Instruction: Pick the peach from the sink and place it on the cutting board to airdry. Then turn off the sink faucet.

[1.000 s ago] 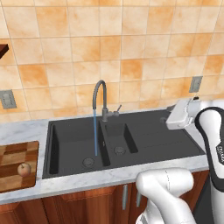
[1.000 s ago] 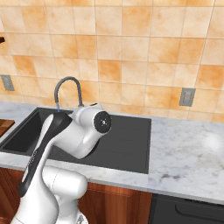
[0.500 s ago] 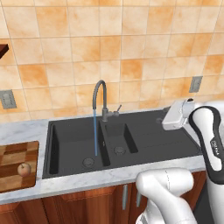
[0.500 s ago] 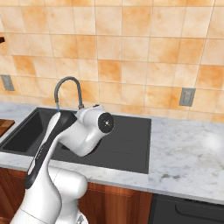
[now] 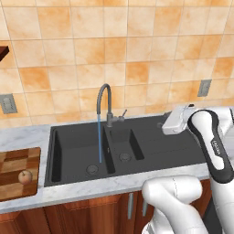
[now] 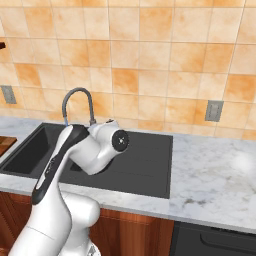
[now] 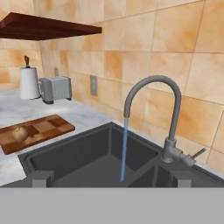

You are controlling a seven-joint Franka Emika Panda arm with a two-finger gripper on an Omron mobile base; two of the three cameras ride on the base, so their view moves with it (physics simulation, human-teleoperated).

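Note:
The peach [image 5: 25, 176] rests on the checkered wooden cutting board [image 5: 11, 167] on the counter left of the black sink [image 5: 151, 148]. The hand view has the peach [image 7: 19, 132] and the board [image 7: 48, 124] at far left. Water runs in a thin blue stream from the gooseneck sink faucet [image 5: 105, 103] into the left basin. Its small lever [image 7: 197, 154] sticks out to the side. My gripper [image 5: 167, 124] hovers over the drainboard, right of the faucet and apart from it. In the hand view my gripper [image 7: 110, 181] is open and holds nothing, facing the faucet [image 7: 153, 87].
A white paper towel roll and a toaster [image 7: 56, 89] stand on the counter beyond the board, under a wooden shelf [image 7: 48, 26]. Wall outlets [image 5: 204, 87] sit on the tiled backsplash. Marble counter [image 6: 215, 170] stretches right of the sink.
My hand has shifted a little to the left over the drainboard, closer to the faucet. The peach, the board and the running water are as before.

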